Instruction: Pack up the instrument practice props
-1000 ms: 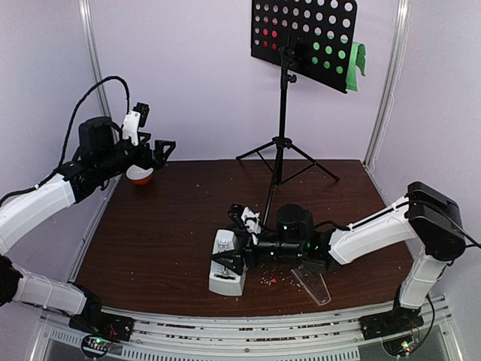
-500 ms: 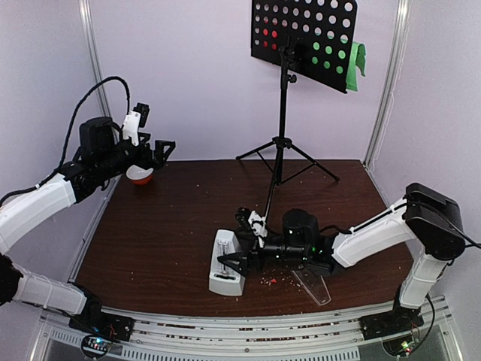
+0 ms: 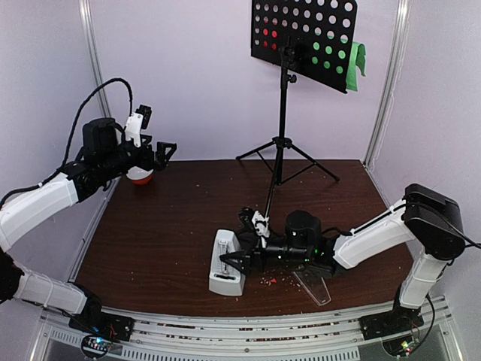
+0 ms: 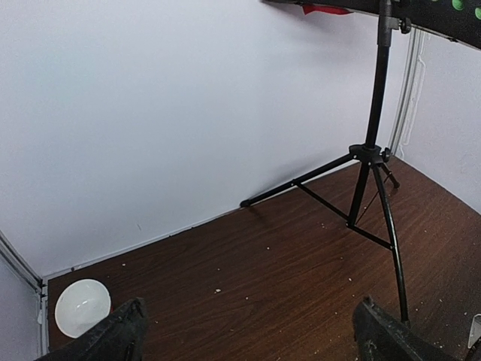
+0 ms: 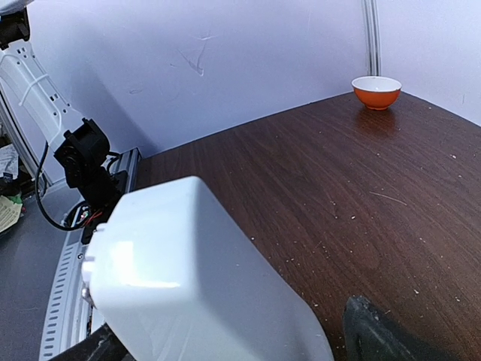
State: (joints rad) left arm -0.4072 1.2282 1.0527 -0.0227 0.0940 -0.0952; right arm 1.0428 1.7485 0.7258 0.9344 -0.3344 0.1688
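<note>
dark wood-grain table [image 3: 165, 226] speckled with crumbs, lilac walls [image 3: 195, 75], music stand [image 3: 282, 143] at back, left gripper [image 4: 248, 331] fingers spread midair, right gripper [image 5: 233, 331] fingers spread astride lying metronome [image 3: 222, 282]

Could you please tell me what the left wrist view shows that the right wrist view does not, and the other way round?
Only the left wrist view shows the tall black tripod music stand, with a bit of red just visible at the top edge. Only the right wrist view shows the white pyramid metronome, close up and filling the foreground. Both views share the dark brown wooden table and the small orange-and-white bowl standing near the pale wall.
</note>
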